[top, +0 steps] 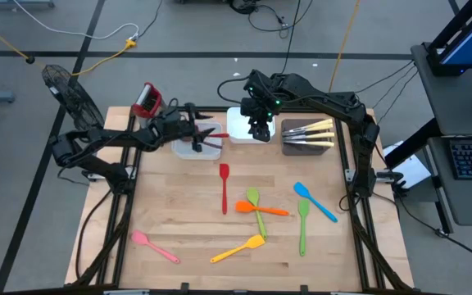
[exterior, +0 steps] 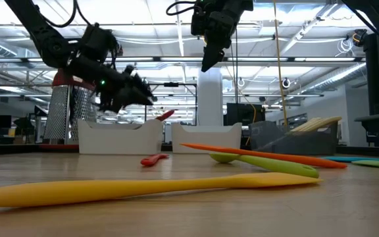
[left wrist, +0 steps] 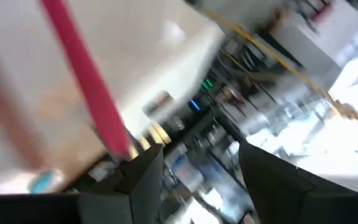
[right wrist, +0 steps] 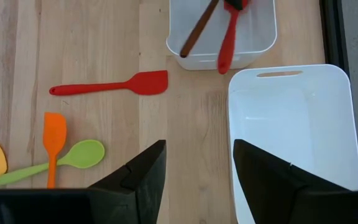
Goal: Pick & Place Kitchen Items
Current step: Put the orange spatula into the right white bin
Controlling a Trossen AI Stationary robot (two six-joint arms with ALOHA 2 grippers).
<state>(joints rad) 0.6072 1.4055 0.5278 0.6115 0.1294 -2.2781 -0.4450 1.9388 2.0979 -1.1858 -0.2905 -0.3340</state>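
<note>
From above, the left gripper (top: 201,133) hangs over the left white tray (top: 188,148) at the back of the table (top: 179,221), with a red utensil (top: 217,133) at its fingertips that juts toward the middle white tray (top: 238,124); the right gripper (top: 259,129) hovers over that middle tray, and a dark tray (top: 308,146) to its right holds pale-handled knives (top: 310,129). Loose on the wood lie a red spatula (top: 224,185), an orange spatula (top: 260,207), a green spoon (top: 256,210) crossing it, a blue spoon (top: 315,201), a second green spoon (top: 303,224), a yellow spatula (top: 238,248) and a pink spoon (top: 155,246). A red-topped metal box (top: 147,100) stands in the table's back left corner. At table height, the left gripper (exterior: 143,95) is raised above the left white tray (exterior: 120,137), the red utensil (exterior: 164,116) slanting out past it, while the right gripper (exterior: 209,60) hangs high with its fingers part open, pinching nothing. The left wrist view is smeared; a red handle (left wrist: 86,81) runs down to the near finger (left wrist: 143,180), but the fingers are apart with nothing between them. The right wrist view shows the right fingers (right wrist: 138,177) slightly parted and empty above the middle tray (right wrist: 294,134), and beyond it the left tray (right wrist: 253,43) holds a brown spoon (right wrist: 199,28) beside a red utensil (right wrist: 230,37).
</note>
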